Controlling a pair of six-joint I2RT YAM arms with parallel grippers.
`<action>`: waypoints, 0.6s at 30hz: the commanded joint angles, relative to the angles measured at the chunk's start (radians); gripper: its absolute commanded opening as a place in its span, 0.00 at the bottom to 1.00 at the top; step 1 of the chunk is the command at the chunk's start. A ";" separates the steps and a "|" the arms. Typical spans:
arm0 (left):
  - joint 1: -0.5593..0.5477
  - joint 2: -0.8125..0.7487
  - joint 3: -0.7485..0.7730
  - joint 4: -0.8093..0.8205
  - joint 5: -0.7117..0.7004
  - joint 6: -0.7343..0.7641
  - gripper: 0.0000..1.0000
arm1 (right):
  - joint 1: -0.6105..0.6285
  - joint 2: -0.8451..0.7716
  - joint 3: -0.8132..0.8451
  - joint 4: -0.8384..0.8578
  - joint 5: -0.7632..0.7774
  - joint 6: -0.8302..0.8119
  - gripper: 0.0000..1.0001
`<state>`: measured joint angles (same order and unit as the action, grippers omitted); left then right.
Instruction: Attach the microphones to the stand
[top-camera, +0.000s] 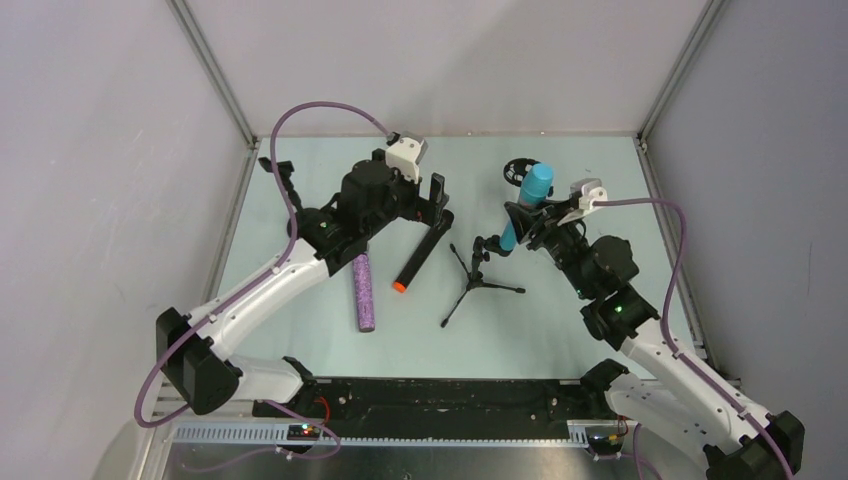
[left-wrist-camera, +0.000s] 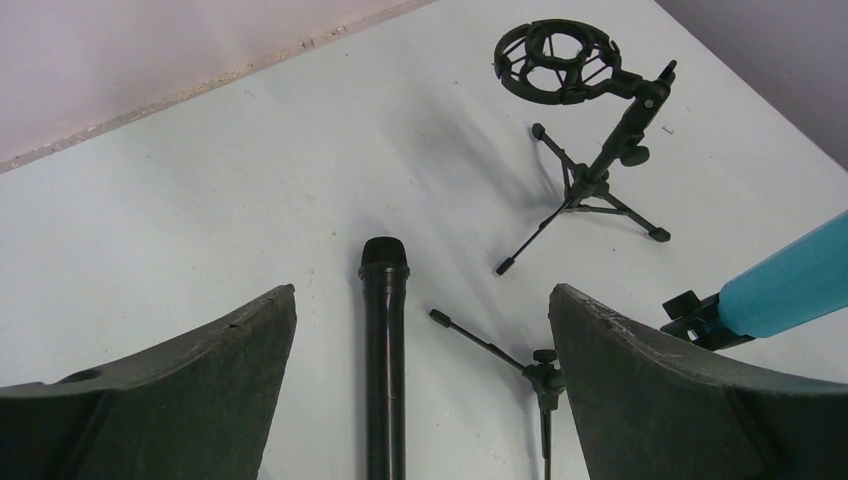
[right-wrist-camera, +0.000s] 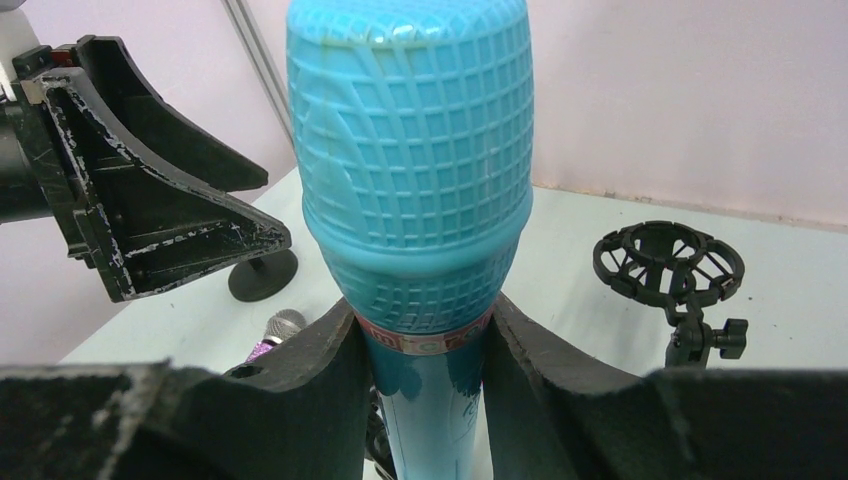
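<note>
My right gripper (top-camera: 525, 222) is shut on the turquoise-blue microphone (right-wrist-camera: 410, 170), just below its head, and holds it tilted above the table. The mic's lower end meets the clip (left-wrist-camera: 690, 318) of the small tripod stand (top-camera: 478, 272); whether it sits inside the clip is hidden. The black microphone (left-wrist-camera: 384, 360) with its orange end (top-camera: 399, 287) lies flat on the table. My left gripper (left-wrist-camera: 422, 290) hovers open above it, a finger to either side, apart from it. The purple glitter microphone (top-camera: 363, 292) lies to the left, under the left arm.
A second tripod stand with a round black shock mount (top-camera: 518, 170) stands at the back, beside the blue mic's head. A round black base (right-wrist-camera: 262, 275) shows in the right wrist view at the far left. Grey walls close the table's back and sides.
</note>
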<state>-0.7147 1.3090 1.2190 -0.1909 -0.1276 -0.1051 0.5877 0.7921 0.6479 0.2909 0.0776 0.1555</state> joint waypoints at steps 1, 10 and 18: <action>0.006 0.001 -0.006 0.038 0.005 -0.004 1.00 | 0.040 0.035 -0.084 -0.175 -0.045 0.035 0.00; 0.005 0.002 -0.005 0.039 0.006 -0.004 1.00 | 0.067 0.037 -0.126 -0.167 -0.022 0.032 0.00; 0.006 0.005 -0.006 0.039 0.008 -0.004 1.00 | 0.091 0.035 -0.181 -0.147 0.012 0.046 0.00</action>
<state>-0.7147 1.3094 1.2186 -0.1890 -0.1272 -0.1051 0.6346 0.7788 0.5697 0.4175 0.1501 0.1413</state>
